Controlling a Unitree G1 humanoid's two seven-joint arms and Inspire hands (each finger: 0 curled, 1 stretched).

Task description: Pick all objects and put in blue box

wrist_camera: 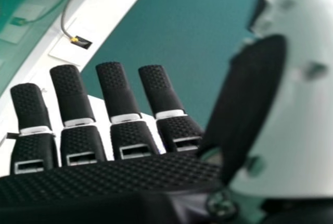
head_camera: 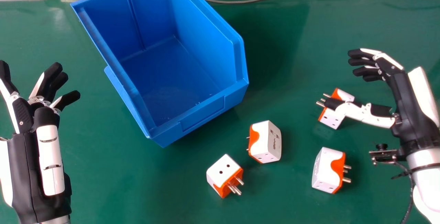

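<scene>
The left hand (head_camera: 23,114) is wearing black tips and white plates, with small round screws. Just behind it, a long white cover (head_camera: 46,151) is showing curved dark slots. The right hand (head_camera: 400,89) is also mixing black and white; its black fingers (wrist_camera: 70,86) are carrying a fine bumpy texture. Behind this hand, a small black bracket (head_camera: 384,156) is sitting beside the silver-white forearm (head_camera: 428,179), and a dark cable (head_camera: 410,196) is running along it.

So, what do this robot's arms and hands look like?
The left robot hand and right robot hand combine black and white parts, with textured black fingertips on the right. Its wrist carries a small black bracket and thin dark cable.
</scene>
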